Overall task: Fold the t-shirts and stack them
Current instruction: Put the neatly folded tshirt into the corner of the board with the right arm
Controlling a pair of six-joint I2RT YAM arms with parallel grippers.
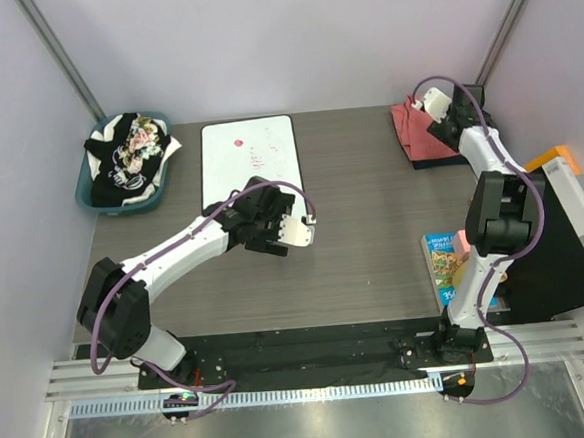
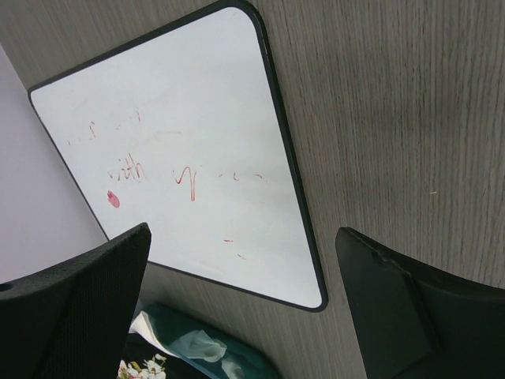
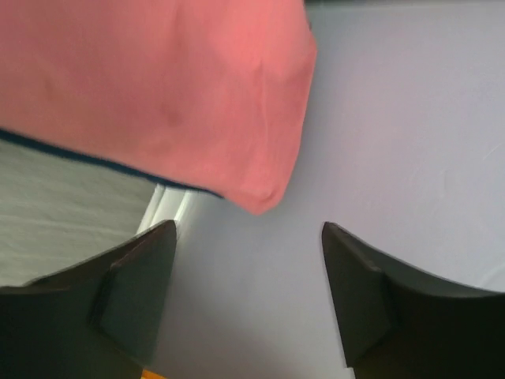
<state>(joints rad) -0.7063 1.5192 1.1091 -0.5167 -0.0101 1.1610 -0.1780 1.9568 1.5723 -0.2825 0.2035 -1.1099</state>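
We judge the stack is being built at the far right corner: salmon t-shirt (image 1: 418, 130) lies folded there, w/ a dark navy edge (image 3: 71, 151) showing beneath, prob. the navy shirt under it. Right gripper (image 3: 248, 292) hangs just beside that pile, jaws spread, nothing between them, so the pile sits free. Remaining t-shirts (image 1: 132, 150), black and floral, are heaped in the teal basket (image 1: 88, 193) at far left, not yet folded. Left gripper (image 2: 243, 304) hovers over the table (image 1: 363, 224) by the near right corner of the whiteboard (image 1: 250, 167), fingers wide apart, empty. It's well placed to reach the basket for the next shirt, w/ bare table in the middle for folding.
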